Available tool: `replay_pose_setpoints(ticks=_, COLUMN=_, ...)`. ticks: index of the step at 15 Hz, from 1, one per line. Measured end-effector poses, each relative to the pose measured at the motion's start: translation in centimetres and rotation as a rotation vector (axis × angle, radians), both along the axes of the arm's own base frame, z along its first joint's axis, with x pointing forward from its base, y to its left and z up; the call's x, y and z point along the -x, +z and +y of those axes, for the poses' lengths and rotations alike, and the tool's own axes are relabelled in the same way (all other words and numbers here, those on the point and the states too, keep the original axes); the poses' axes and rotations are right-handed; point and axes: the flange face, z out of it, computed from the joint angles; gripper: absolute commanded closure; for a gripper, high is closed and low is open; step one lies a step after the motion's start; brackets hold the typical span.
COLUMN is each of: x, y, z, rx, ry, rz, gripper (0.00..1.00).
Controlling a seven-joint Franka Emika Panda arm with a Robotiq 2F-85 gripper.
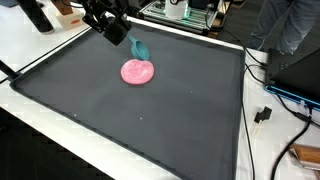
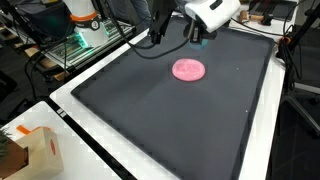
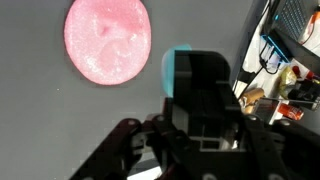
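One black Robotiq pincer (image 1: 127,37) hangs above and to the left of the flat round pink disc (image 1: 138,71) in an exterior view. Its fingers are closed on a small teal oblong piece (image 1: 141,49), which is off the surface, just above the disc's upper edge and apart from it. The disc lies flat on the dark grey mat (image 1: 190,115). Well to the right of the disc, beyond the mat's border, black cables (image 1: 262,112) trail over the white tabletop.

In the wrist view the teal piece (image 3: 178,62) shows just right of the disc (image 3: 108,40). Most of it is hidden behind the pincer's black body, so I cannot tell how deep the grip is.

The likely risk is a slip. Only the near end of the piece seems to be pinched, and the rest juts out free, so a quick swing or a tilt of the wrist could let it twist or drop onto the mat or the disc. Coming down too steeply could also jab its free end into the disc.

The piece's long axis slants from the fingers at upper left down to lower right, and its free end points towards the disc.
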Motion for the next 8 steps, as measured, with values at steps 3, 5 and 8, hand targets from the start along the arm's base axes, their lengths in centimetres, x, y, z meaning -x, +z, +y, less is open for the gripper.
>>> replay_pose_setpoints(ticks=3, x=0.1, y=1.8, z=1.0, rx=0.064, ry=0.013, rz=0.000, gripper=0.75)
replay_pose_setpoints(ticks=5, x=0.2, y=3.2, z=1.7, rx=0.109, ry=0.016, rz=-0.001, gripper=0.75)
replay_pose_setpoints(ticks=8, x=0.4, y=5.1, z=2.8, rx=0.183, ry=0.013, rz=-0.012, gripper=0.75)
